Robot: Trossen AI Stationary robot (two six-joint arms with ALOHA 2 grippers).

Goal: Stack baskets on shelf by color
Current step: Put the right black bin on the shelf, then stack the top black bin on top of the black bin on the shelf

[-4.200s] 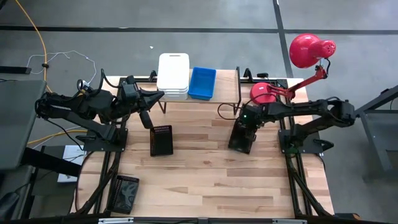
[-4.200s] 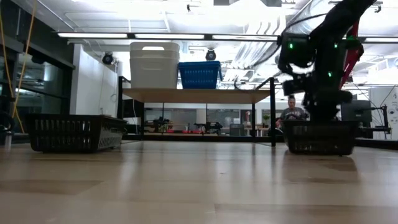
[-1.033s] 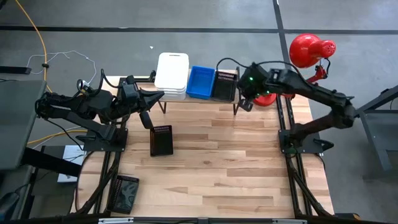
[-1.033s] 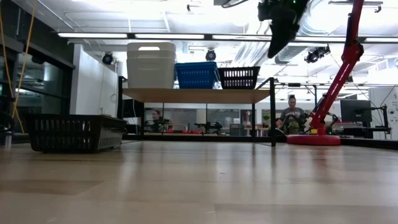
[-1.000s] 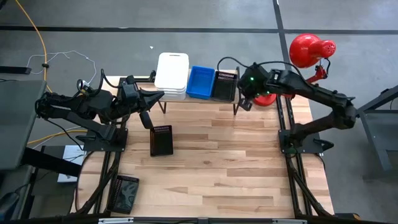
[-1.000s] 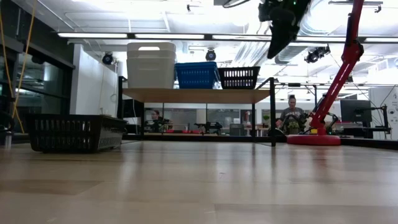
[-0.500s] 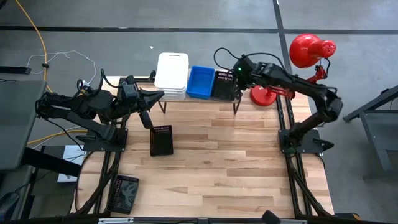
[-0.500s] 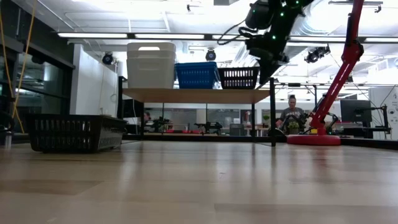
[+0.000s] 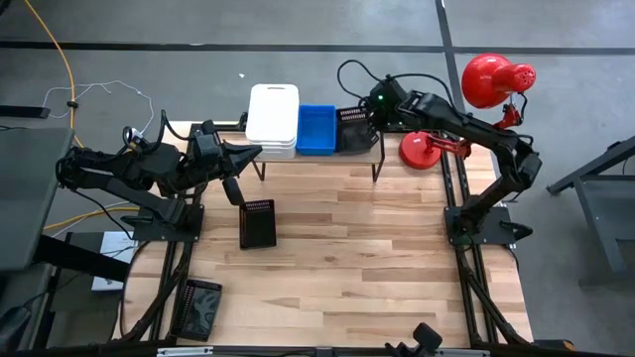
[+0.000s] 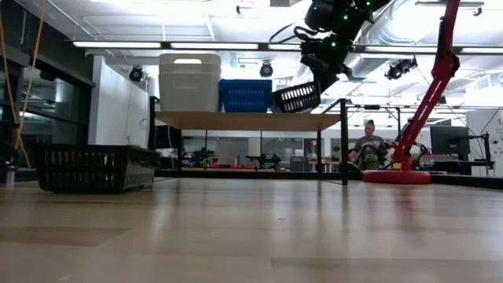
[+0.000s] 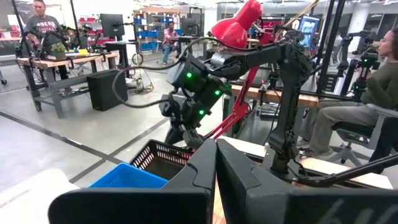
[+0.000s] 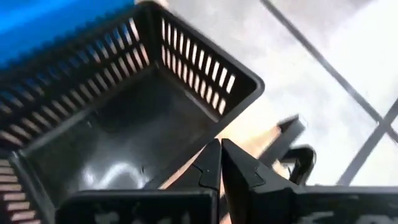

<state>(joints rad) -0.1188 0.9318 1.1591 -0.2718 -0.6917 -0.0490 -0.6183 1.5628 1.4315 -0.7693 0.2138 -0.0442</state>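
A second ago the black basket (image 10: 298, 97) sat level on the shelf (image 10: 247, 119), just right of the blue basket (image 10: 249, 94). Now, in the low view, it is tipped, its left end dropped toward the plank and its right end raised under the right tool (image 10: 321, 82). That tool has moved in from the upper right of the frame and its fingers have shut together; in the right wrist view they are closed on nothing, at the basket's near rim (image 12: 186, 158), so this looks like a nudge (whether they actually touch the rim I cannot tell).

In the high view the white stack (image 9: 273, 120), blue basket (image 9: 317, 130) and black basket (image 9: 351, 129) line up across the upper middle. The second black basket (image 9: 257, 222) lies on the worktop (image 9: 377, 268), left of centre, not yet stacked. The left tool (image 11: 215, 177), closed and empty, waits at the shelf's left end.

My guess: the shelved black basket is being straightened.
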